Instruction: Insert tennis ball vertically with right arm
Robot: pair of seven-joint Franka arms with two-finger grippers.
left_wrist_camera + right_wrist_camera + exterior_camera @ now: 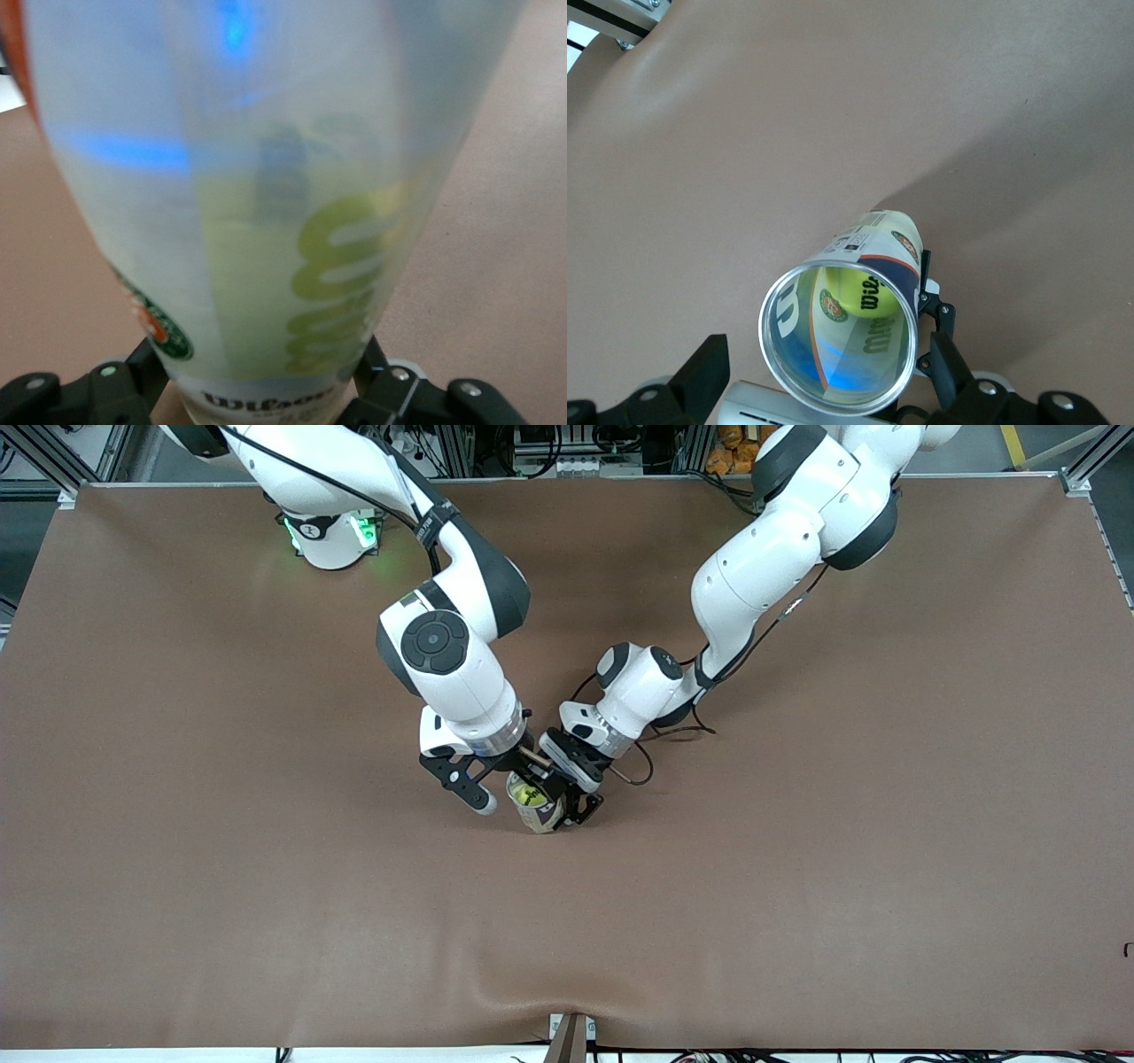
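A clear tennis-ball can [537, 808] stands upright on the brown table, its open mouth facing up. The yellow-green tennis ball [847, 297] lies deep inside the can [879, 237], at its bottom. My right gripper [516, 792] hangs just over the can's mouth, open, with one finger on each side of the metal rim and nothing held; in the right wrist view the right gripper [827, 382] frames that rim. My left gripper [571, 804] is shut on the can near its base, and in the left wrist view the can [266, 221] fills the space between the left gripper's [261, 394] fingers.
The brown table cover [842, 824] spreads wide around the can, with a ripple near the edge closest to the front camera. Both arms lean in over the middle of the table, their hands close together at the can.
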